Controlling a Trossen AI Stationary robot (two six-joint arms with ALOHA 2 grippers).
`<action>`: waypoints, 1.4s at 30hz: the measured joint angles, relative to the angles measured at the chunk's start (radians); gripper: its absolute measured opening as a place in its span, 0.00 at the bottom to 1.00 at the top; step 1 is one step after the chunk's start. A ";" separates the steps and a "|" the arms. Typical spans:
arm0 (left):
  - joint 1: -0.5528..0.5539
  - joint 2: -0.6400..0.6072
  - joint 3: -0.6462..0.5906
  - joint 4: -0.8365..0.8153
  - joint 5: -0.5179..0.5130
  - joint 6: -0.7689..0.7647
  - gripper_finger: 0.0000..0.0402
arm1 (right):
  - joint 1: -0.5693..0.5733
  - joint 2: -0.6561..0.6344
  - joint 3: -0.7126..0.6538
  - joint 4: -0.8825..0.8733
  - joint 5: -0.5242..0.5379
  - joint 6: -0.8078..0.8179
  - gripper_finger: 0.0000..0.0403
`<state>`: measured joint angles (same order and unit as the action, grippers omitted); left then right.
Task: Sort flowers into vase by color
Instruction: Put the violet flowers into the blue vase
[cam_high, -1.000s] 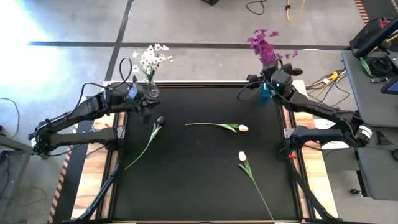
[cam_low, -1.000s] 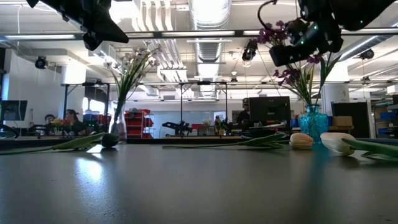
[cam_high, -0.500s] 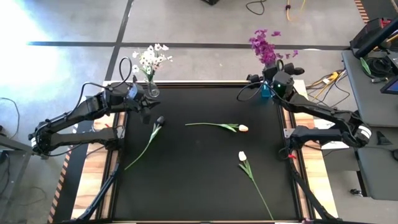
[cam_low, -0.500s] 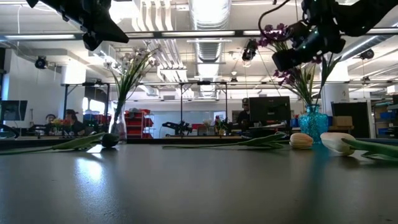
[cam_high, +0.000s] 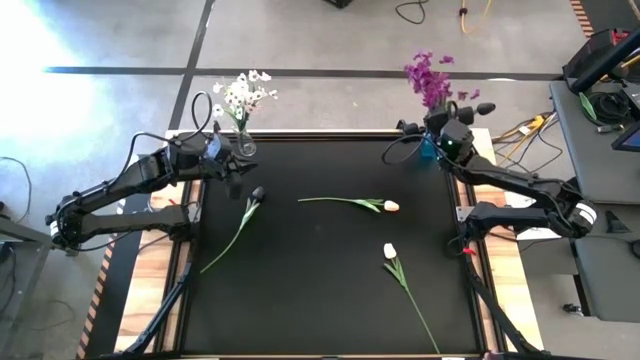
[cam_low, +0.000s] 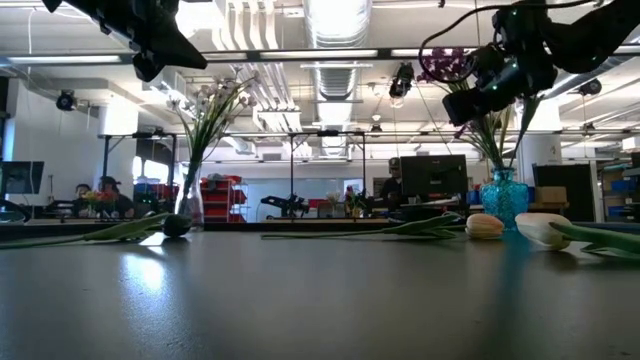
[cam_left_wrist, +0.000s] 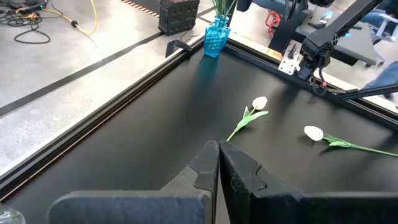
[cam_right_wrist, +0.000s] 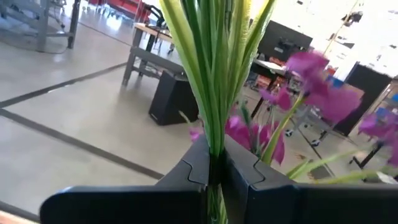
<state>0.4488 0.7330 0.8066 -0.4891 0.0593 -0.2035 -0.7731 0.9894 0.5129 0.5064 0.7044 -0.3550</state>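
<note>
Flowers are sitting in three spots rn. R gripper (cam_high: 441, 128) is hanging over the blue vase (cam_high: 428, 146) at the mat's far R corner, fingers (cam_right_wrist: 245, 165) pinched tight on green stems of the magenta-purple spray (cam_high: 427, 76); in the R wrist view I'm seeing those stems running up between the closed fingers w/ purple blossoms behind. In the low view the spray's stems are dropping toward the vase mouth; can't tell if the tips are inside. White blossom spray (cam_high: 243, 95) is standing in the clear glass vase (cam_high: 243, 146) at the far L corner. Still lying loose on the black mat (cam_high: 330, 300): a dark tulip (cam_high: 243, 214) near the L side, bud pointing toward the clear vase; a cream-peach tulip (cam_high: 352, 203) lying across mid-mat, bud to the R; another cream tulip (cam_high: 405, 279) nearer the front, stem angling toward the front R. L gripper (cam_high: 235, 180) is hovering just in front of the clear vase, near the dark tulip's bud, fingers (cam_left_wrist: 205, 168) pressed together and holding nothing. People are sitting at desks way back in the room, behind the table.
</note>
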 joint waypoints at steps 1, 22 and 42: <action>0.000 0.000 0.000 0.000 0.000 0.000 0.00 | 0.000 0.000 -0.007 0.001 0.001 0.009 0.03; 0.000 -0.001 0.000 0.001 0.000 -0.005 0.00 | 0.000 0.113 -0.042 -0.003 0.111 0.169 0.07; 0.000 -0.002 0.000 0.001 0.002 -0.007 0.00 | 0.003 0.084 0.097 -0.435 0.098 0.314 0.34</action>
<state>0.4492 0.7307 0.8070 -0.4882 0.0612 -0.2108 -0.7704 1.0738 0.6104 0.0711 0.8021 -0.0411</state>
